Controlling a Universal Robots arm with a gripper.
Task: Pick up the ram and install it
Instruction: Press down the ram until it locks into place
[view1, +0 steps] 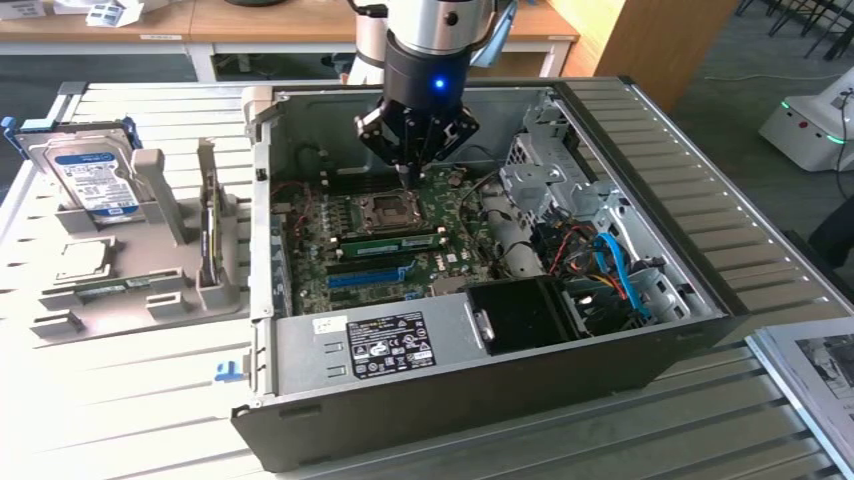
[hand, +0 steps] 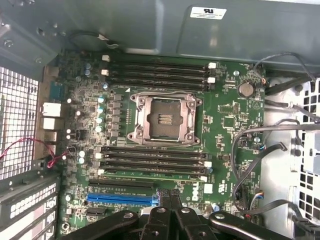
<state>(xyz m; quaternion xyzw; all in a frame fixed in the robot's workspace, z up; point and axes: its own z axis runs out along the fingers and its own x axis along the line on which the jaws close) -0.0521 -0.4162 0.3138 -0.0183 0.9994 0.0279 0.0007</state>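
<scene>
My gripper (view1: 411, 172) hangs inside the open computer case (view1: 694, 300), a little above the CPU socket (view1: 392, 208), with its fingers shut and nothing visible between them. In the wrist view the shut gripper (hand: 169, 197) shows over the blue slot (hand: 122, 198). A thin green stick with a pale label, which looks like the ram (view1: 387, 241), sits along a memory slot just in front of the socket. Seen from above, the memory slots (hand: 155, 160) look dark. A similar thin green board (view1: 208, 230) stands on edge in the grey holder (view1: 187, 300) at the exterior view's left.
A silver hard drive (view1: 91, 175) with a blue-white label stands in the holder. Loose cables (hand: 250, 150) and the drive cage (view1: 554, 170) crowd the case at the exterior view's right. A grey power supply (view1: 387, 345) lies along the case's near side. Printed sheets (view1: 814, 370) lie at the table's right edge.
</scene>
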